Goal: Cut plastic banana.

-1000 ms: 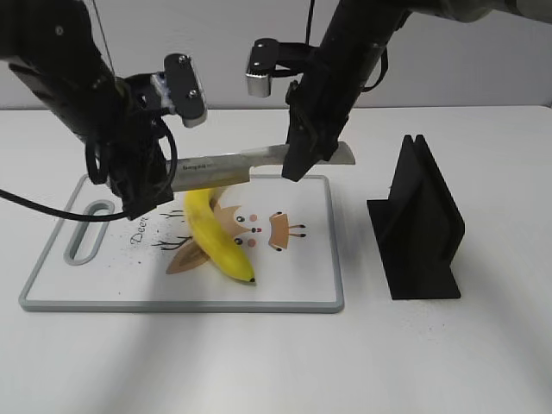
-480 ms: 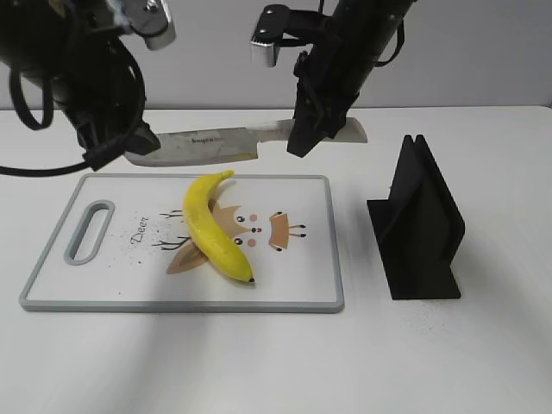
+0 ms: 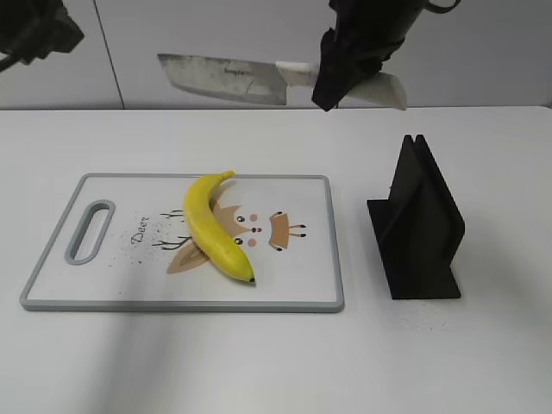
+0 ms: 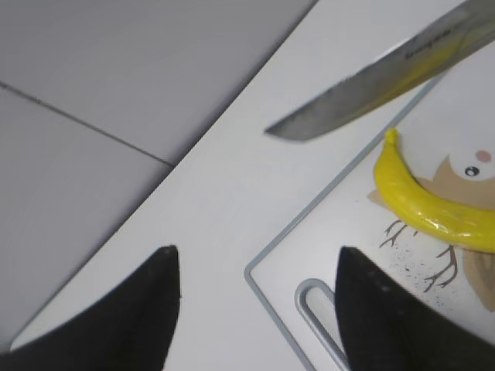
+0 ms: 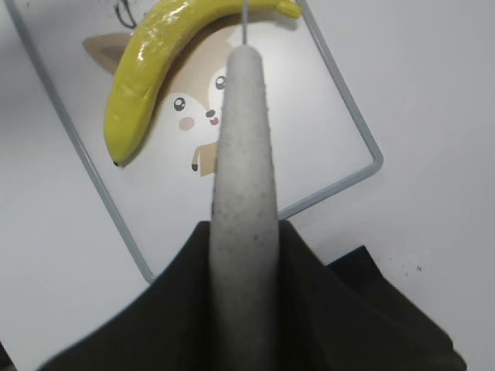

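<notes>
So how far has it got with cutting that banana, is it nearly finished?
Not nearly. The right gripper is shut on the knife by its pale handle, holding it high above the cutting board. The plastic banana lies whole on the board with no cut showing. The left gripper is open and empty, off to the side. Lowering the blade and slicing is all left.

White table (image 3: 259, 362) fills the view; pale grey panel wall (image 3: 216, 34) at 12 o'clock (one vertical seam).
</notes>
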You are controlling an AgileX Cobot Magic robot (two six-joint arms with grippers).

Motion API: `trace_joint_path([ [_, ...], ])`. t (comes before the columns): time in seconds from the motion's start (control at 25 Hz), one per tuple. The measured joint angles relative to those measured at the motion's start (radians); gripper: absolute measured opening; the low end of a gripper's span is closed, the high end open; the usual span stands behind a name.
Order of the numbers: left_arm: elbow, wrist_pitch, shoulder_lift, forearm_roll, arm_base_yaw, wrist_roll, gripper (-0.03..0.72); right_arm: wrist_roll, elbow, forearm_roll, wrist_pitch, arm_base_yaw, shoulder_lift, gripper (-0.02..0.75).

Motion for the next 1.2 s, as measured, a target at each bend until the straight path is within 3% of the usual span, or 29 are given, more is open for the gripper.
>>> trace_joint_path([
  [0.24, 0.001, 0.206, -0.050, 0.089, 0.000, -0.284, 0.590, 0.237, 0.039, -0.020, 0.001, 0.000, -0.101, 0.179],
  [0.4, 0.012, 0.303, -0.094, 0.117, 0.013, -0.369, 0.589, 0.389, 0.119, -0.019, 0.001, 0.000, -0.200, 0.179],
  [0.48, 0.029, 0.301, -0.126, 0.093, 0.048, -0.377, 0.589, 0.449, 0.166, -0.020, 0.002, 0.000, -0.243, 0.179],
  [0.72, 0.120, 0.274, -0.255, 0.004, 0.241, -0.321, 0.589, 0.616, 0.286, -0.071, -0.032, -0.031, -0.344, 0.179],
  [0.92, 0.242, 0.247, -0.401, -0.018, 0.257, -0.301, 0.589, 0.725, 0.378, -0.112, -0.057, -0.090, -0.390, 0.179],
  [1.2, 0.464, 0.273, -0.631, -0.100, 0.262, -0.298, 0.589, 0.897, 0.588, -0.207, -0.176, -0.097, -0.500, 0.179],
])
